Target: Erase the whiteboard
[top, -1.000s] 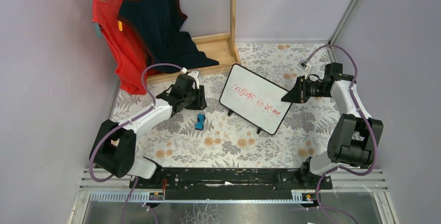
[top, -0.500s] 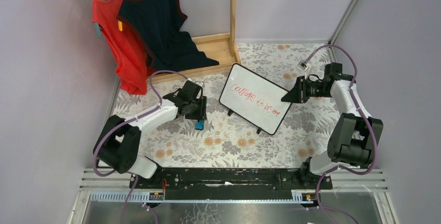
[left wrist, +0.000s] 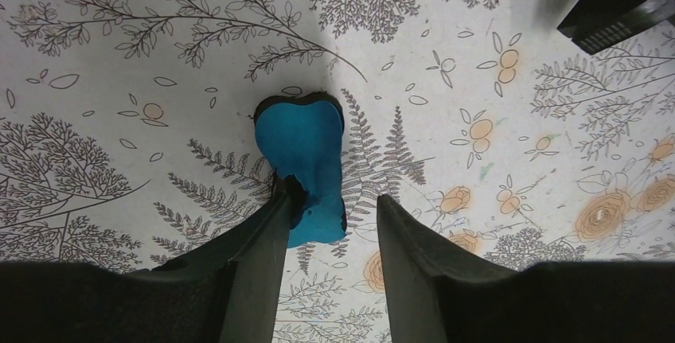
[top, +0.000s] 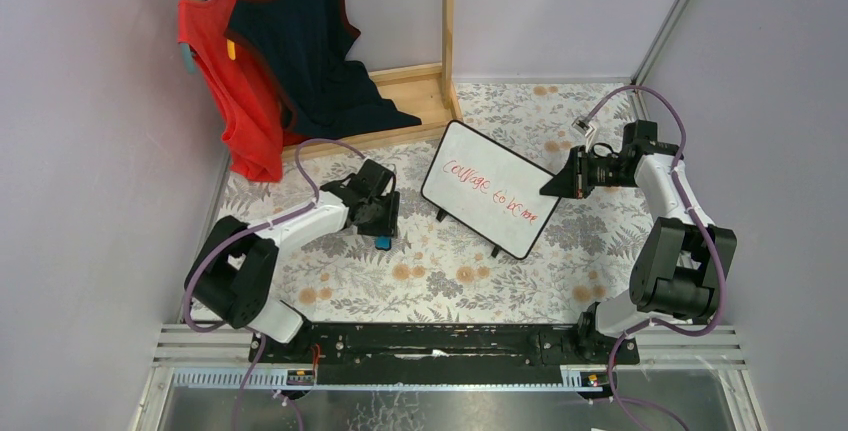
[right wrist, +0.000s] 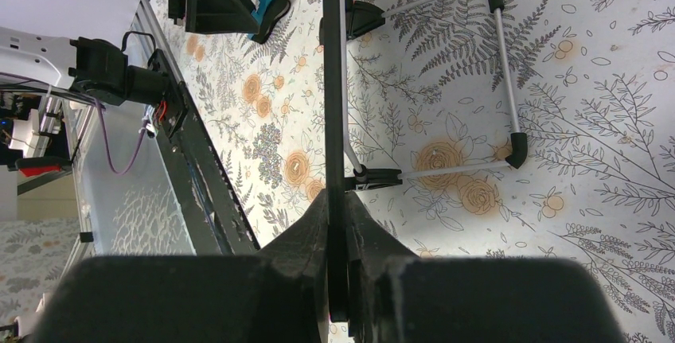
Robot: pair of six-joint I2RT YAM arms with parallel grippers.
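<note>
The whiteboard [top: 490, 189] stands tilted on its small black feet mid-table, red handwriting across its face. My right gripper [top: 553, 188] is shut on its right edge; in the right wrist view the thin black frame [right wrist: 333, 80] runs straight into the closed jaws [right wrist: 336, 200]. A small blue-black eraser [left wrist: 306, 164] lies on the floral cloth left of the board. My left gripper [left wrist: 334, 196] is open and low over it, its near end between the fingers. The left finger touches its side and the right finger stands apart. From above, the eraser [top: 382, 242] peeks out under the left gripper [top: 380, 226].
A wooden rack [top: 420, 86] at the back left carries a red garment [top: 225, 71] and a dark one [top: 300, 41]. Walls close in on both sides. A black rail [top: 440, 343] runs along the near edge. The board's wire stand [right wrist: 501, 80] shows behind it.
My left arm has swung right and toward the near edge, coming down over the eraser, which lay clear of it before. The right arm and the whiteboard have stayed put.
</note>
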